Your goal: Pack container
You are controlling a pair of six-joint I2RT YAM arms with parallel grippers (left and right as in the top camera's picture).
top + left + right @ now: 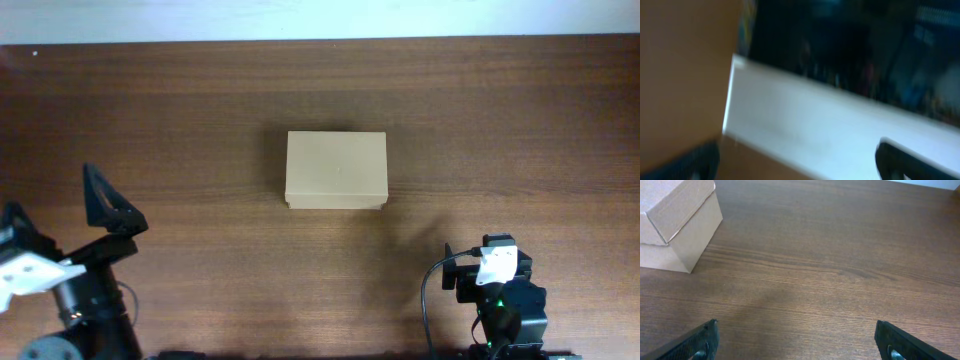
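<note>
The container (335,170) is a tan cardboard box with its lid shut, lying flat at the middle of the wooden table. Its corner also shows at the top left of the right wrist view (677,222). My right gripper (797,340) is open and empty, low over bare wood to the front right of the box; from overhead it sits near the front edge (487,262). My left gripper (60,215) is at the far left front, well away from the box. The left wrist view is blurred; its fingers (797,160) are spread wide with nothing between them.
The dark wooden table (500,130) ends at a pale wall strip along the back (320,20). A black cable (428,300) loops beside the right arm. The blurred left wrist view shows a white surface (840,120) and a dark background.
</note>
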